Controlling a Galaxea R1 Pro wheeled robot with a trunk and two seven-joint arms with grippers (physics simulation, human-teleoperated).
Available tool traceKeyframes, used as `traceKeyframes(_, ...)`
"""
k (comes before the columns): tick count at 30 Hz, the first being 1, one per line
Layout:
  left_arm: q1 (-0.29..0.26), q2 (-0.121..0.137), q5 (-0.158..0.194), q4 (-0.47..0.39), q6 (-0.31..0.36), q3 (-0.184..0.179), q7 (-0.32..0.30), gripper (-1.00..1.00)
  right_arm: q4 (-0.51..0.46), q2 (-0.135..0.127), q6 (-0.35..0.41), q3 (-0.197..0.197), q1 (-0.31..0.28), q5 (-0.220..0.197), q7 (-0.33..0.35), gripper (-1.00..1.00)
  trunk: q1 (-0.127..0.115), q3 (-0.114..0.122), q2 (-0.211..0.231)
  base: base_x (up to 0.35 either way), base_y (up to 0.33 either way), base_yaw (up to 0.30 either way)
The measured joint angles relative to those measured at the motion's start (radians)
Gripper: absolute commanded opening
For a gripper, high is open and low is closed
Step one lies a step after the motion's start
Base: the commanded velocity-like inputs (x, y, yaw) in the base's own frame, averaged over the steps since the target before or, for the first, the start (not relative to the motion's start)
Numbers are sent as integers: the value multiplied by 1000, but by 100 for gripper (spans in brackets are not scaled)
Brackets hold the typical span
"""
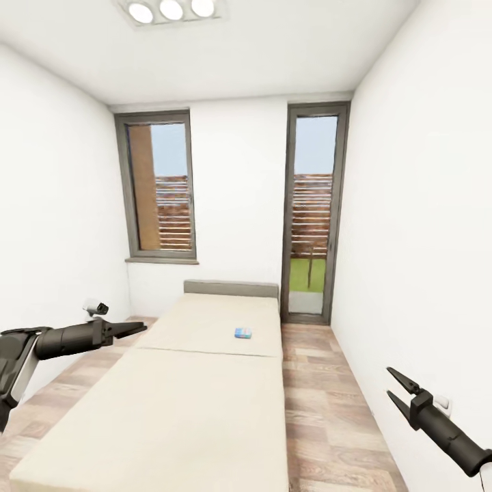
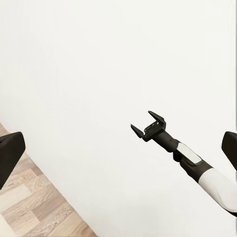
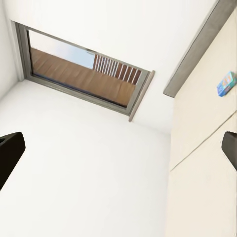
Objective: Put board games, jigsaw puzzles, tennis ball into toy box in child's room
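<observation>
Head view: the bed [image 1: 198, 383] runs from 6 o'clock up toward the centre, its cream mattress in two sections and a low grey headboard [image 1: 231, 288] at the far end. A small blue board game [image 1: 242, 333] lies flat on the far section, near the mattress's right edge. A tall grey-framed window and a tall grey-framed glass door stand in the far wall. The left gripper [image 1: 134, 329] points in from 9 o'clock over the bed's left edge, its fingers spread wide and holding nothing. The right gripper [image 1: 398, 386] sits at 4 o'clock above the plank floor [image 1: 321, 410], fingers spread and empty

Left wrist view: the right gripper [image 2: 148, 124] shows against a white wall, fingers spread

Right wrist view: the board game [image 3: 226, 84] rests on the bed [image 3: 202, 163]
</observation>
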Motion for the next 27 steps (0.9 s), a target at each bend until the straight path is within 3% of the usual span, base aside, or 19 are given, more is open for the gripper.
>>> traceKeyframes(17, 0, 0, -1, 0, 0, 1, 1, 100, 0, 0, 0, 3, 0, 2, 0, 100, 0, -7, 0, 9, 0, -267)
traceKeyframes(27, 0, 1, -1, 0, 0, 2, 0, 100, -2, 0, 7, 8, -9, 4, -3, 100, 0, -18, 0, 66, 0, -177)
